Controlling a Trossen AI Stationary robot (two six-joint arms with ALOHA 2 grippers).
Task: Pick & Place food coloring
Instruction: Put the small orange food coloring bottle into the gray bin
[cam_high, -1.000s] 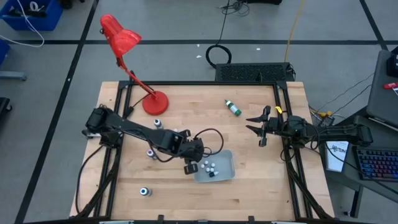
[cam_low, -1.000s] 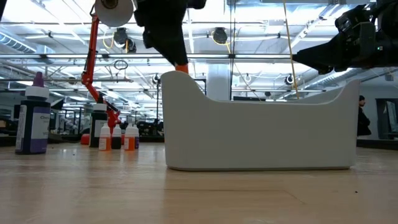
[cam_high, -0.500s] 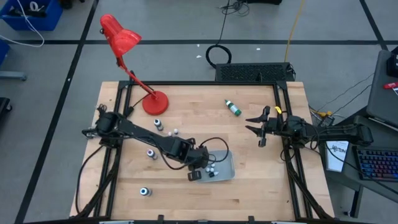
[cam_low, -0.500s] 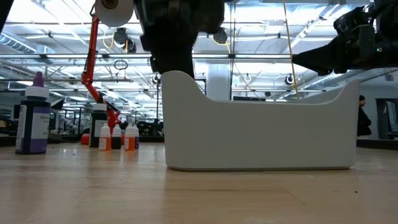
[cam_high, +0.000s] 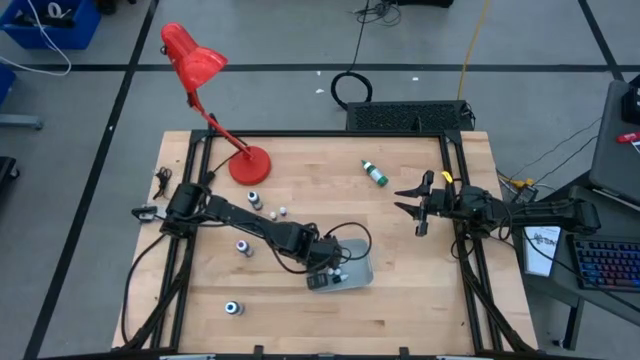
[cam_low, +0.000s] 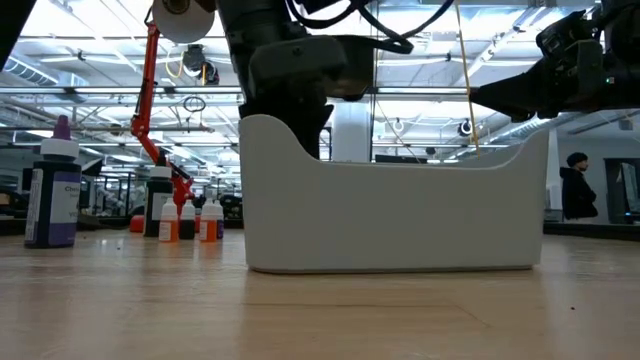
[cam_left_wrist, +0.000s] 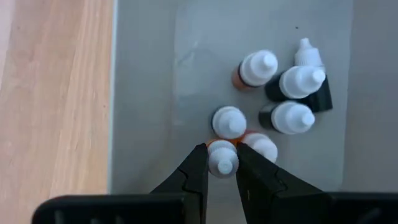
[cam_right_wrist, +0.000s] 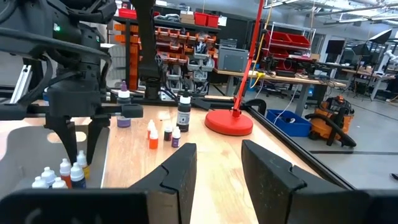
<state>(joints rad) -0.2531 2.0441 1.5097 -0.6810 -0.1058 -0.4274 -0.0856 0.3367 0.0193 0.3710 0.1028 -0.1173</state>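
A pale grey tray lies near the table's middle and holds several small white-capped food coloring bottles. My left gripper points down into the tray, shut on one orange-bodied bottle next to the others. More bottles stand on the wood at the left, far left and near left. A green one lies on its side at the far right. My right gripper waits open at the right edge, pointing level. My left gripper pinches the orange bottle between its two fingers, by the white cap. The fingers come from above, pointing steeply down. The bottle stays upright inside the tray among the others; whether its base rests on the tray floor, I cannot tell.
A red desk lamp stands at the far left with its round base on the table. Black frame rails run along both sides. In the low view the tray's tall wall hides its contents.
My left gripper has moved down and toward the table's near right, from beside the tray's left rim to inside it, keeping the bottle shut between its fingers. The tray has slid a little toward the table's left edge.
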